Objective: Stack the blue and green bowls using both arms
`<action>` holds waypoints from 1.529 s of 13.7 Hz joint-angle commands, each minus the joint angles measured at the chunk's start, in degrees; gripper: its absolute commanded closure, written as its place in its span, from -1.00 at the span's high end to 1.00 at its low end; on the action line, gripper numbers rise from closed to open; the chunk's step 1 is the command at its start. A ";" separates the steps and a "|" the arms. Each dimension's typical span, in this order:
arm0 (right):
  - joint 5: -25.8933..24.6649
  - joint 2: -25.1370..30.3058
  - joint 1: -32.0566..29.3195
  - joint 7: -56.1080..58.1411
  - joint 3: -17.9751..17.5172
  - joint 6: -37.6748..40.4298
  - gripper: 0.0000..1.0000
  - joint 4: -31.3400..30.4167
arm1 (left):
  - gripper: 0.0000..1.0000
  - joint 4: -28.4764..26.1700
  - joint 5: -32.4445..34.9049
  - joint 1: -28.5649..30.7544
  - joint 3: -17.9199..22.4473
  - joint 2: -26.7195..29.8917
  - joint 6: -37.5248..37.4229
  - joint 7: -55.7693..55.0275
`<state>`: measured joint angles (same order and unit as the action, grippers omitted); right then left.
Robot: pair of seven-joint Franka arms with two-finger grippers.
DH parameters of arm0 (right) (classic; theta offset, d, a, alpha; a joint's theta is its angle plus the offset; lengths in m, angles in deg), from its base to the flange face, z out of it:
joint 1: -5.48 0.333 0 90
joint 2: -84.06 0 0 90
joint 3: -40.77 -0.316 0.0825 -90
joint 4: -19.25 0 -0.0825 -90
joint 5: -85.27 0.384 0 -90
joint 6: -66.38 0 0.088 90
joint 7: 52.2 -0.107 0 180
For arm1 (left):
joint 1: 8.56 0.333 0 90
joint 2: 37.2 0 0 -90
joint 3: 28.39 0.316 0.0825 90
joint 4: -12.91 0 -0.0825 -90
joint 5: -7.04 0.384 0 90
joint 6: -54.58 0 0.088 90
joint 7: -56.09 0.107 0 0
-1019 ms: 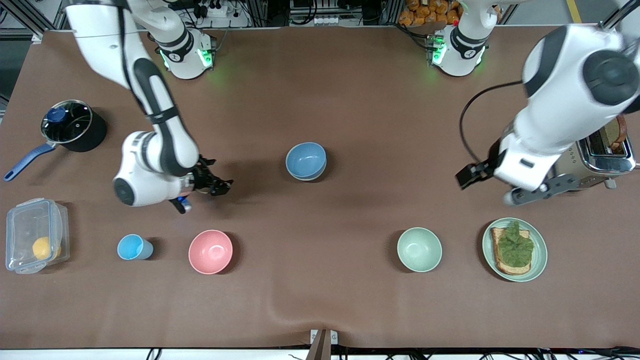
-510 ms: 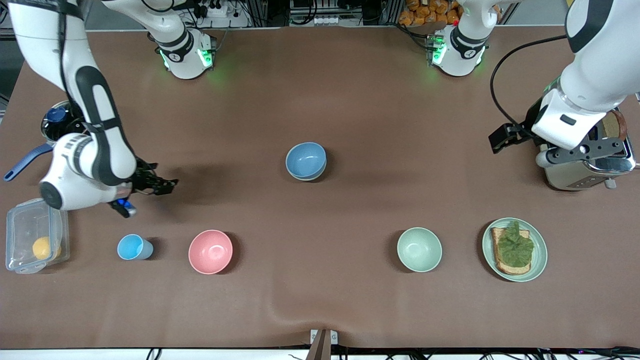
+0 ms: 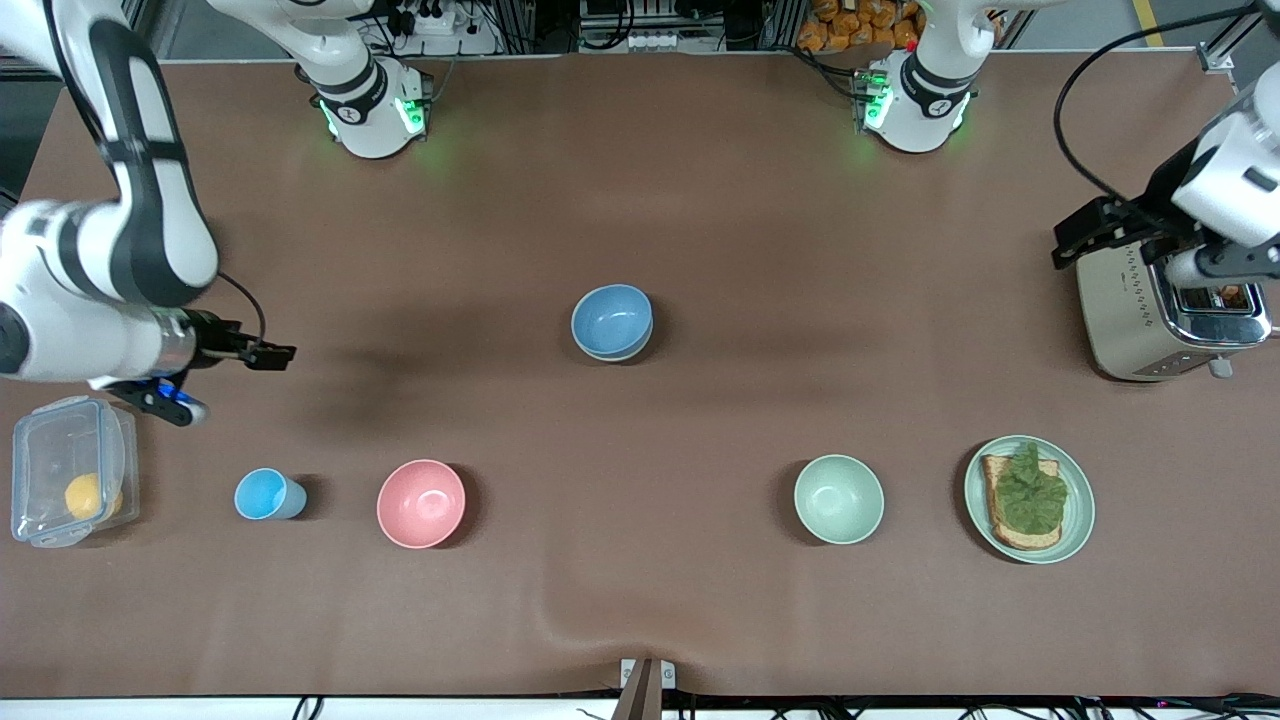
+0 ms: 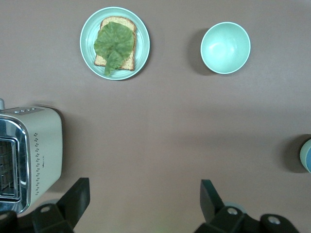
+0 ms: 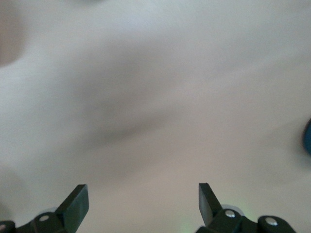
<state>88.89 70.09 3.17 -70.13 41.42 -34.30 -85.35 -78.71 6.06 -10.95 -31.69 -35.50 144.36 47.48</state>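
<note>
The blue bowl (image 3: 612, 318) stands in the middle of the table. It sits nested in another bowl of the same size; only a thin grey-green rim (image 3: 612, 354) shows under it, which I take for the green bowl. An edge of this stack shows in the left wrist view (image 4: 306, 155). My right gripper (image 3: 150, 396) is open and empty, up over the right arm's end of the table (image 5: 143, 204). My left gripper (image 3: 1215, 265) is open and empty, up over the toaster (image 3: 1160, 315), and also shows in the left wrist view (image 4: 144, 196).
A paler mint bowl (image 3: 838, 498) (image 4: 225, 47) and a mint plate with toast and lettuce (image 3: 1029, 498) (image 4: 115, 42) stand nearer the front camera. So do a pink bowl (image 3: 421, 503), a light-blue cup (image 3: 265, 494) and a clear box (image 3: 70, 470) holding a yellow fruit.
Both arms have swung outward from the middle, the right arm toward its end of the table, now hiding the pot, and the left arm up over the toaster. The bowls have not moved.
</note>
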 commanded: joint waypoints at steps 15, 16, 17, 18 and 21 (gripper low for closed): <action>-1.95 15.11 -0.95 16.09 -4.35 6.02 1.00 9.32 | 1.00 4.53 0.36 -0.78 -1.62 2.51 -8.57 6.51; -1.96 16.07 -0.50 16.00 -4.17 6.02 1.00 9.41 | 1.00 4.44 0.28 -0.69 -1.71 2.52 -8.56 6.33; -1.96 16.52 -0.50 15.91 -4.17 6.11 1.00 9.41 | 1.00 4.35 0.28 -0.77 -1.71 2.52 -8.56 6.15; -1.78 16.61 -0.50 15.91 -4.00 6.11 1.00 9.32 | 1.00 4.26 0.28 -0.69 -1.71 2.52 -8.48 6.07; -1.52 16.79 0.73 16.00 -3.38 6.03 1.00 9.32 | 1.00 4.08 0.19 -0.34 -1.62 2.52 -7.25 6.15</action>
<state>88.18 86.07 2.09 -54.25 37.02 -28.46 -75.81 -74.12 6.18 -11.63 -33.28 -33.78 136.65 52.87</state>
